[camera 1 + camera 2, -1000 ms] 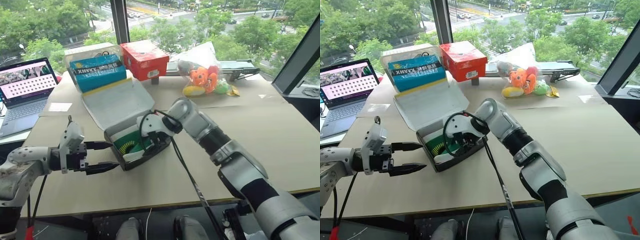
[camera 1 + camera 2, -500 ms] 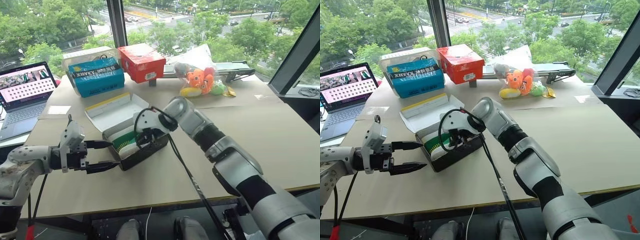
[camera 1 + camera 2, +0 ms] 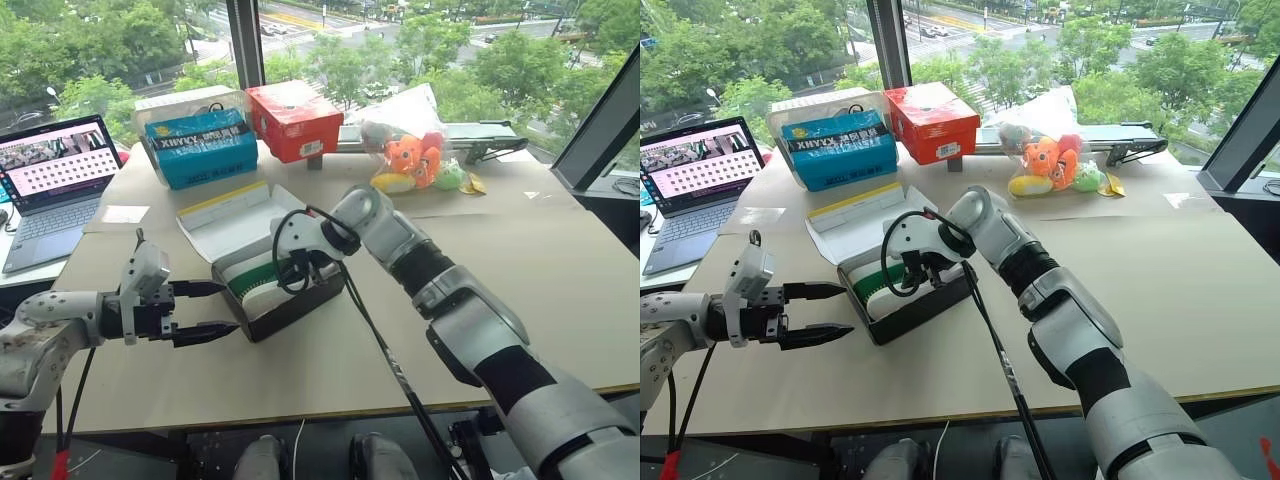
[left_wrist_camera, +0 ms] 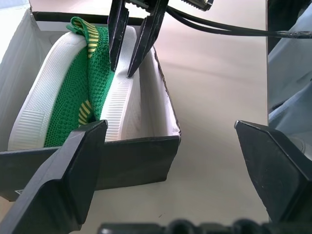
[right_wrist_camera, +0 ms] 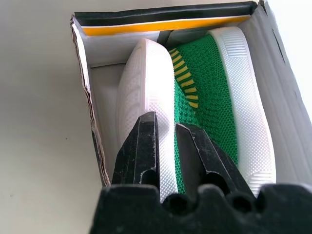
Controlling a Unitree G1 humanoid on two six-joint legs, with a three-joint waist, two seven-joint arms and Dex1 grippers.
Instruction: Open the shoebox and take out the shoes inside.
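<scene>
Now pinched narrow on the white sole edge of one of the shoes (image 5: 161,126) inside the open shoebox (image 3: 300,305), right gripper (image 4: 130,58), wider a second ago; likely ready to lift. Spread wide and empty just beside the shoebox, left gripper (image 3: 205,311). Behind, "XINYX" or similar, hard to read, on blue box (image 3: 203,147).

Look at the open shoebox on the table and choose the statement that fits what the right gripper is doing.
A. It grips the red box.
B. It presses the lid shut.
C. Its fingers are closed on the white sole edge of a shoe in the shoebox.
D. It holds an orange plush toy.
C: the right gripper has its fingers pinched on the white sole of one of the shoes lying inside the open shoebox.
</scene>
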